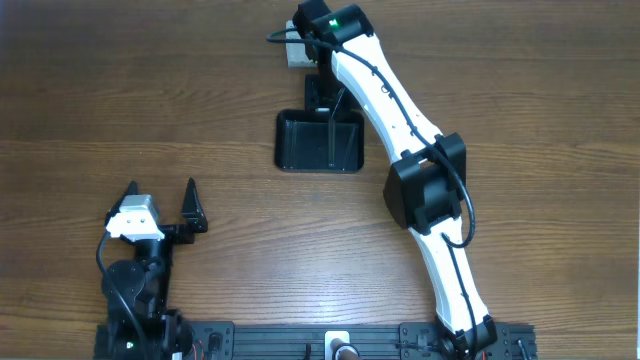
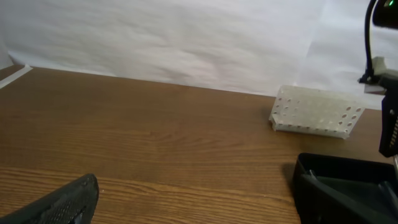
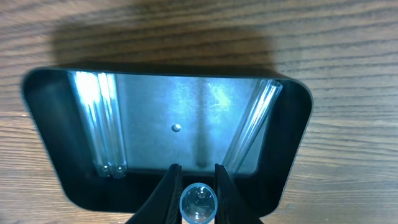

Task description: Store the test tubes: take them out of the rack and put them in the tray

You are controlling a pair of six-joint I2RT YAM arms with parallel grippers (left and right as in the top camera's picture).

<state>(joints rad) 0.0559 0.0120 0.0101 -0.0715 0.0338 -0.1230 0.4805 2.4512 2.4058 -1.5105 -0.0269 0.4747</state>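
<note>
A black tray (image 3: 292, 124) lies directly below my right gripper (image 3: 196, 169). The gripper is shut on a clear test tube (image 3: 198, 203), held upright over the tray's far wall and seen end-on. Two tubes (image 3: 102, 124) lie side by side along one side of the tray, and a third tube (image 3: 254, 127) leans along the other side. From above, the right gripper (image 1: 325, 100) hangs over the tray (image 1: 300, 150), just in front of the white rack (image 1: 295, 52). The rack (image 2: 317, 111) shows no tubes in its holes. My left gripper (image 1: 162, 197) rests open at the front left.
In the left wrist view the tray (image 2: 348, 193) sits in front of the rack, with the right arm (image 2: 388, 118) at the edge. Bare wooden table (image 1: 520, 80) surrounds the tray and rack. A white backdrop (image 2: 186, 37) stands behind the table.
</note>
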